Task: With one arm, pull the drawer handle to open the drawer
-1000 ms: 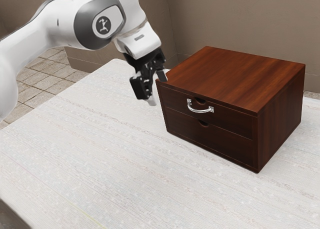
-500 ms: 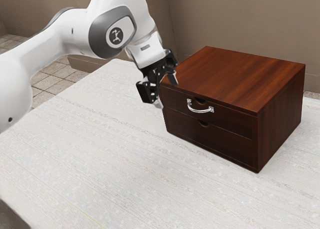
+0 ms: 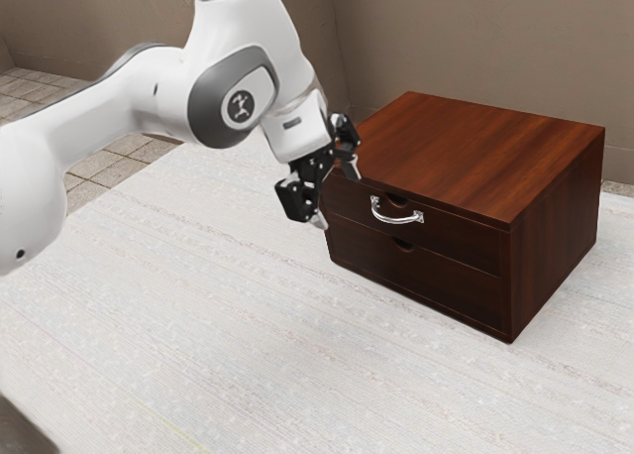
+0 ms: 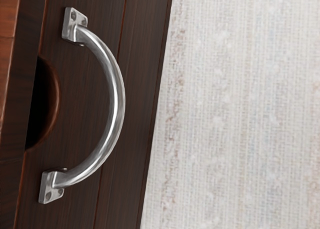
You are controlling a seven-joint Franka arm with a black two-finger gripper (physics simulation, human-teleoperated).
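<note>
From the side, the black two-finger gripper [image 3: 325, 176] hovers, fingers spread and empty, beside a corner of the dark reddish-brown wooden cabinet [image 3: 475, 147]. Its upper drawer [image 3: 451, 238] sits flush, and the curved silver metal handle [image 3: 396, 215] is nearby but untouched. At the wrist, that handle [image 4: 114, 106] bows clear of the front. It is probably stiff and slick, best pinched mid-arc. No readable writing.

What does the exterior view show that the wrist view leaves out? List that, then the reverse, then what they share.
Exterior view: the open gripper by the front corner of the cabinet, short of the handle, plus the tiled floor. Wrist view: the screws in the handle's mounting plates. Both: the handle, the cut-out behind it, both drawer fronts and the table.
</note>
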